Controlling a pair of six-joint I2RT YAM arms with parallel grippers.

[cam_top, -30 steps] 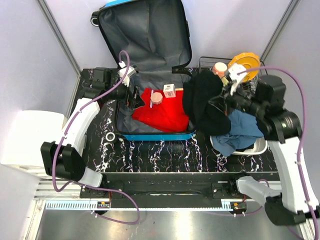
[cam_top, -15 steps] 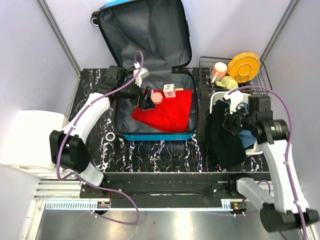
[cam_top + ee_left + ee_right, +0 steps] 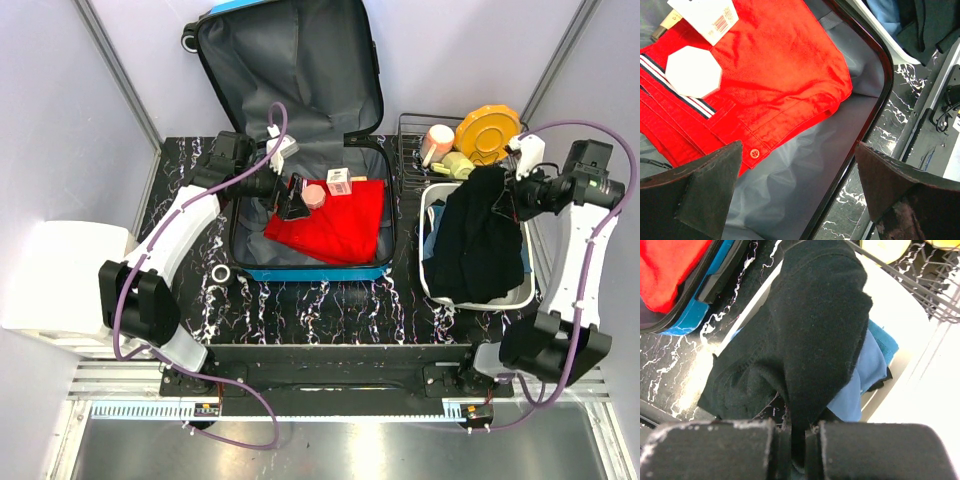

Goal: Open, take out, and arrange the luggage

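The blue suitcase [image 3: 300, 272] lies open, its grey-lined lid [image 3: 290, 70] leaning back against the wall. A red garment [image 3: 335, 225] lies in its base, with a pink round case [image 3: 314, 195] and a small box [image 3: 339, 181] on it. My left gripper [image 3: 293, 200] is open and empty above the red garment [image 3: 765, 75] and the grey lining [image 3: 790, 175]. My right gripper [image 3: 508, 195] is shut on a black garment [image 3: 475, 245], holding it draped over the white bin [image 3: 437, 290]. In the right wrist view the black cloth [image 3: 815, 330] runs between my fingers [image 3: 797, 440].
Blue clothes [image 3: 865, 375] lie in the bin under the black garment. A wire rack [image 3: 515, 152] behind the bin holds an orange disc [image 3: 487, 130], a pink cup [image 3: 437, 137] and a yellow-green item [image 3: 458, 165]. A small ring [image 3: 221, 273] lies left of the suitcase. A white box [image 3: 60, 275] stands at far left.
My right arm carried the black garment from the suitcase's right edge across to over the white bin. My left gripper moved in over the red garment, then stayed still.
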